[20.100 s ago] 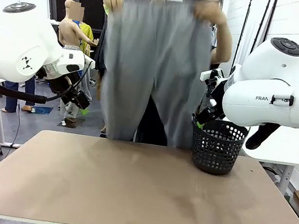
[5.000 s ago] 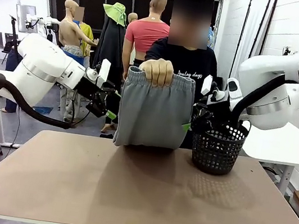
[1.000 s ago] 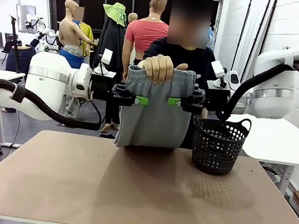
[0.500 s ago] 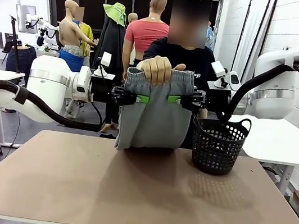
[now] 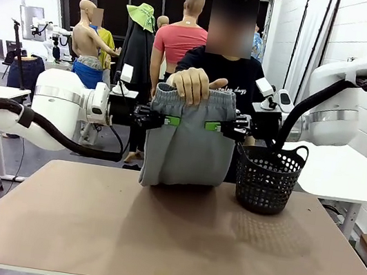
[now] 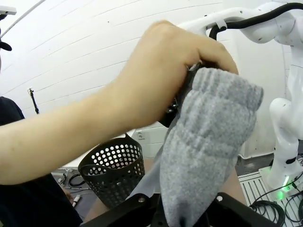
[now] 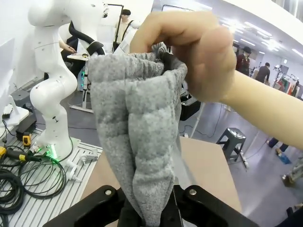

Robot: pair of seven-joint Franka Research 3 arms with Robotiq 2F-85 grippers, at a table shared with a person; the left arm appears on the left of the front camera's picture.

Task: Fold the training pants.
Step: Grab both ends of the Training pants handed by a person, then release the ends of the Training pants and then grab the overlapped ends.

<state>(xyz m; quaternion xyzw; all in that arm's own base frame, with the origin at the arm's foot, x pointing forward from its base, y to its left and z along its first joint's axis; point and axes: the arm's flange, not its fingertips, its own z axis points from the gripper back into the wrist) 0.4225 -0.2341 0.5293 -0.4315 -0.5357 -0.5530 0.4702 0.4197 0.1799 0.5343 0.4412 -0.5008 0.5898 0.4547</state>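
Observation:
The light grey training pants (image 5: 187, 148) hang folded above the far edge of the table, with their lower end resting on it. A person's hand (image 5: 190, 84) pinches the gathered waistband at the top middle. My left gripper (image 5: 167, 120) is shut on the pants' left side just below the waistband, and my right gripper (image 5: 214, 126) is shut on their right side at the same height. In the left wrist view the grey fabric (image 6: 201, 156) runs down between my fingers, under the person's hand (image 6: 161, 75). The right wrist view shows the bunched side fabric clamped between my fingers.
A black mesh basket (image 5: 267, 181) stands on the table's far right, close beside the pants and under my right arm. The brown tabletop (image 5: 167, 240) stretches bare toward me. The person stands right behind the pants at the far edge.
Both grippers have closed onto the sides of the pants. The pants and the person's hand have sunk slightly.

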